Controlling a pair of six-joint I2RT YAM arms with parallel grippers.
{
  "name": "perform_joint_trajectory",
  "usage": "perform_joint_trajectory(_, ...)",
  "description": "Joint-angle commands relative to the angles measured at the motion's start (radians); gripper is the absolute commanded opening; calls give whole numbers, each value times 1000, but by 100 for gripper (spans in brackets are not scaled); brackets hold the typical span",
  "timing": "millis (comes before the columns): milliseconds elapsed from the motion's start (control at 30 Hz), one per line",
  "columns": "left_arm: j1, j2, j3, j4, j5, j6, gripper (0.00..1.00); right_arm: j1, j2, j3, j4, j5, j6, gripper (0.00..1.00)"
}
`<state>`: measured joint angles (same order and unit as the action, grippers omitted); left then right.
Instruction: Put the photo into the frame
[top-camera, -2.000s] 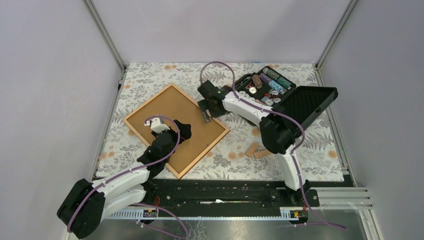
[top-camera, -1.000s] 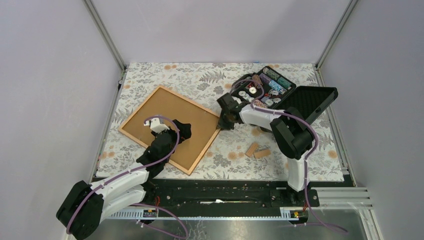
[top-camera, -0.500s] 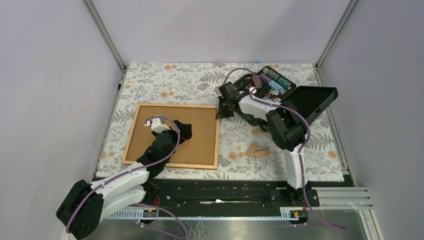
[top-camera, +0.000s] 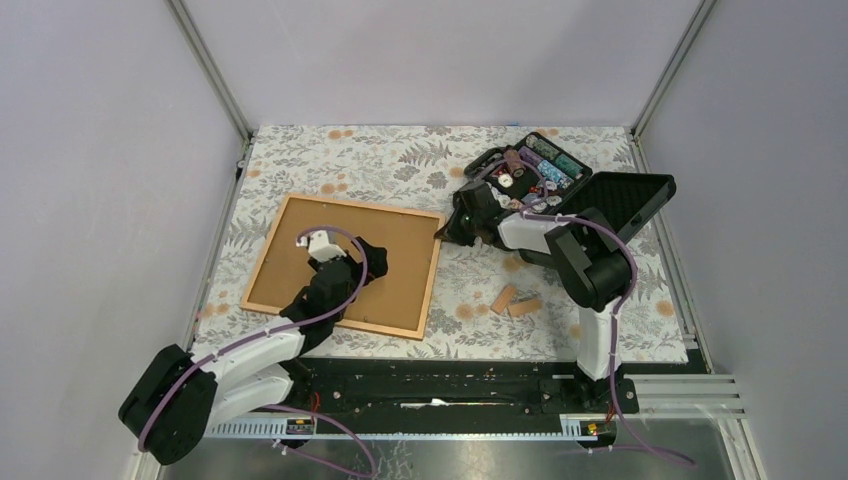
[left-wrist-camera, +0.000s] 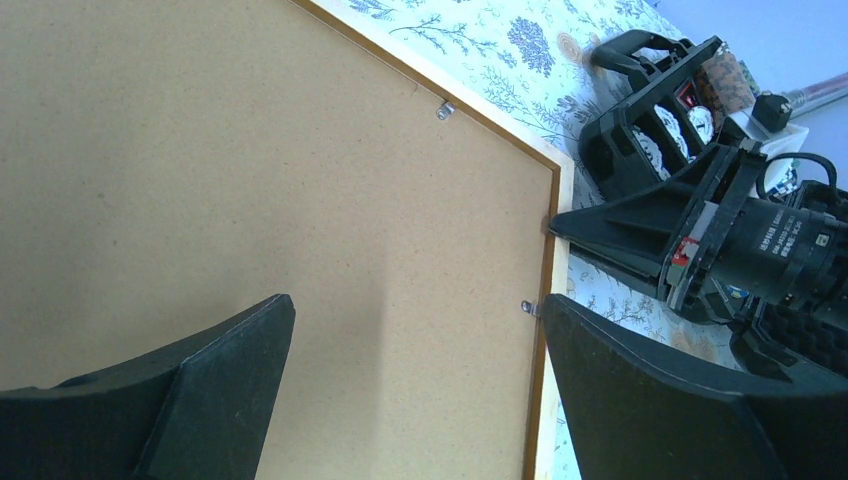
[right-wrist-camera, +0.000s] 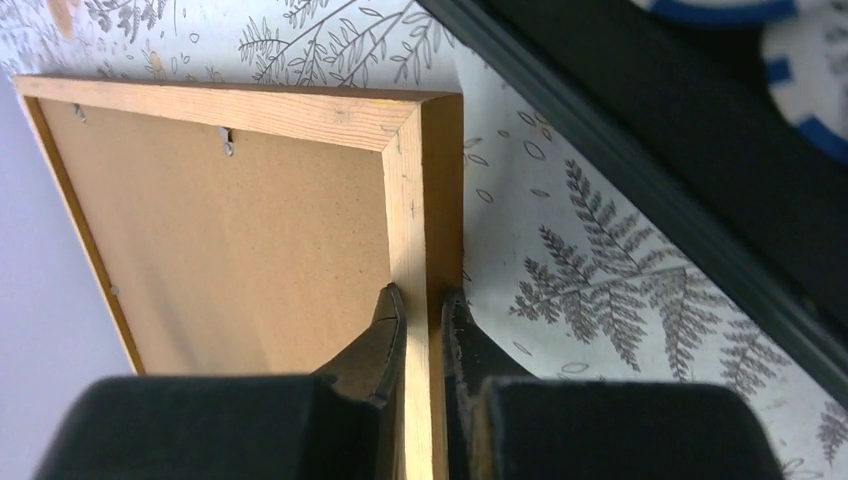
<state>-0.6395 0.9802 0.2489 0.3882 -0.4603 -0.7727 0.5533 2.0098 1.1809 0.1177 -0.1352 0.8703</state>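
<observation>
The frame (top-camera: 431, 275) lies back side up on the floral cloth, its thin orange-tan border around a brown backing board (top-camera: 400, 255). My right gripper (top-camera: 447, 232) is shut on the frame's right border near its far corner; in the right wrist view the fingers (right-wrist-camera: 392, 320) pinch the wooden strip (right-wrist-camera: 300, 115) from both sides, the gripper (right-wrist-camera: 422, 293) sitting on it. My left gripper (top-camera: 368, 262) hangs open over the backing board, nothing between its fingers (left-wrist-camera: 417, 300). The frame's border (left-wrist-camera: 545, 400) runs beside its right finger. The photo is out of view.
An open black case (top-camera: 530, 175) with poker chips stands at the back right, its lid (top-camera: 625, 205) laid out to the right. Two small tan blocks (top-camera: 515, 300) lie on the cloth right of the frame. Small metal clips (left-wrist-camera: 446, 108) sit along the frame's inner edge.
The frame has swung round from a diagonal to nearly square with the table. My right gripper has moved to its far right corner and shut on the border. The left arm shifted a little.
</observation>
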Motion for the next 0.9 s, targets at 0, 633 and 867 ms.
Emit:
perform_joint_trajectory(0, 1, 34, 61, 11, 19, 30, 99, -3, -62, -72, 94, 17, 173, 16)
perform_joint_trajectory(633, 11, -235, 524, -717, -72, 186, 99, 189, -787, -380, -143, 326, -584, 100)
perform_joint_trajectory(867, 11, -268, 693, -874, -152, 236, 99, 252, -922, -487, 17, 37, -709, 100)
